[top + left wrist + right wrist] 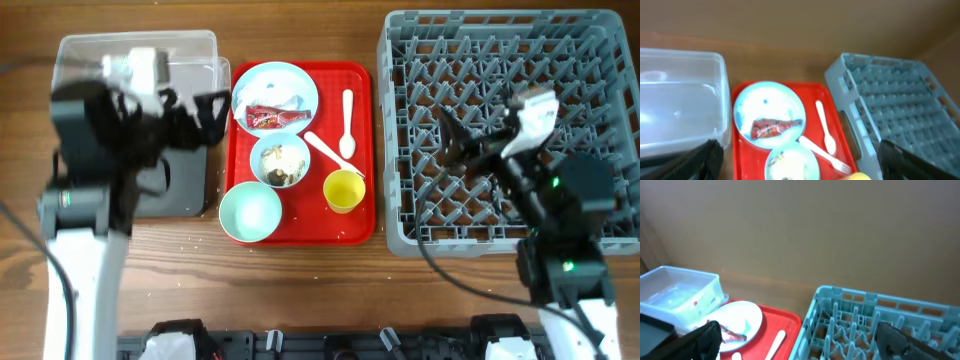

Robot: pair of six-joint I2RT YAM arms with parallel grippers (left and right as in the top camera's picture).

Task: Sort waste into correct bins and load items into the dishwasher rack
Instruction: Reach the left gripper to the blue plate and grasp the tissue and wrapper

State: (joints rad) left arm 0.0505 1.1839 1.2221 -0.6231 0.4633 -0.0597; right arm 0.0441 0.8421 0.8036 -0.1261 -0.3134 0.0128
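Observation:
On the red tray (pixel 360 100) lie a pale blue plate (pixel 290 85) with a red wrapper (pixel 275 118), a small bowl (pixel 280 160) with scraps, a mint-green bowl (pixel 250 212), a yellow cup (pixel 343 190), a white spoon (pixel 347 125) and a fork (pixel 328 152). My left gripper (pixel 205 120) hovers open and empty over the clear tub (pixel 140 55) and black tray (pixel 175 185), left of the plate (pixel 769 107). Over the grey dishwasher rack (pixel 510 60), my right gripper (pixel 452 142) is open and empty; the rack (pixel 880 315) is at the lower right of its view.
The red tray sits between the two bins on the left and the rack on the right. Bare wooden table shows along the front edge (pixel 300 280). In the left wrist view, the tub (pixel 680 100) is at the left and the rack (pixel 900 105) at the right.

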